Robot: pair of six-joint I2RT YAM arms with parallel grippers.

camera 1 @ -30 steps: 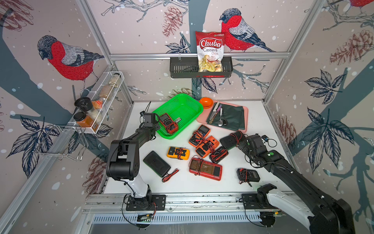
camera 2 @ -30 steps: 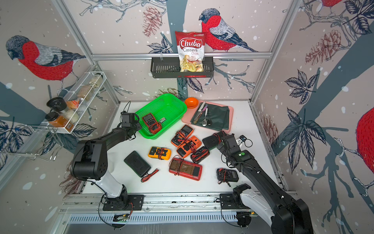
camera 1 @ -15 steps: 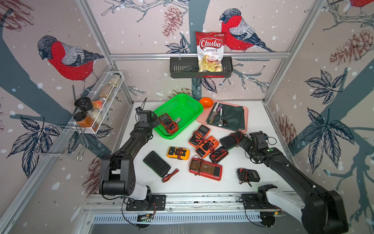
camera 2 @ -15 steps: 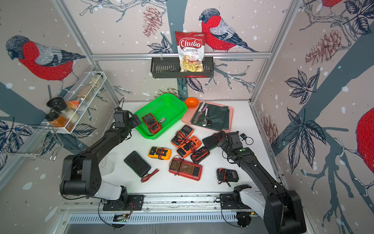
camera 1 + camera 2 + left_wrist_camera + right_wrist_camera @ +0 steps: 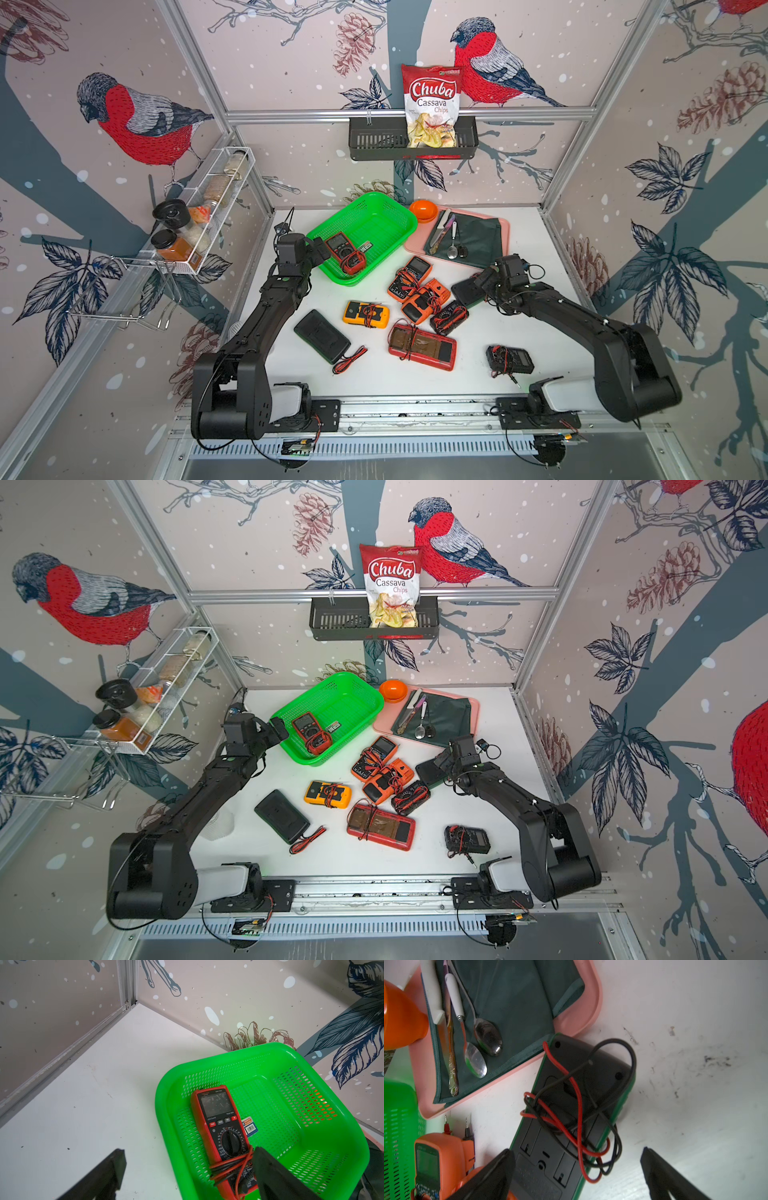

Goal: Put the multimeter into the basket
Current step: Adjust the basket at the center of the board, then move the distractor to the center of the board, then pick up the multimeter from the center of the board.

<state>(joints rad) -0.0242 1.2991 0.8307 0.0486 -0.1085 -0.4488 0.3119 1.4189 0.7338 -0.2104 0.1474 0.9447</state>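
The bright green basket point(image 5: 386, 224) point(image 5: 349, 704) point(image 5: 280, 1105) stands at the back left of the table. A red multimeter point(image 5: 345, 253) point(image 5: 309, 731) point(image 5: 218, 1122) with leads wound round it lies on the basket's floor. My left gripper point(image 5: 316, 245) point(image 5: 278, 729) point(image 5: 188, 1154) is open and straddles the basket's near rim. One of its fingers is over the table, the other over the meter's lower end. My right gripper point(image 5: 478, 282) point(image 5: 440, 762) point(image 5: 577, 1152) is open around a black, green-edged multimeter point(image 5: 571, 1088) that lies face down.
Several more multimeters lie mid-table: yellow point(image 5: 365, 313), orange point(image 5: 409, 272), large red point(image 5: 422, 347), black point(image 5: 322, 336), small black point(image 5: 509, 359). A pink tray point(image 5: 505, 232) with cloth and cutlery and an orange bowl point(image 5: 423, 210) sit behind. The wall shelf point(image 5: 374, 143) holds chips; a wire rack point(image 5: 199, 208) holds jars.
The left gripper's jaws have opened off the red multimeter, which stays in the basket, and the left gripper has risen. The right gripper has shifted slightly at the face-down meter.
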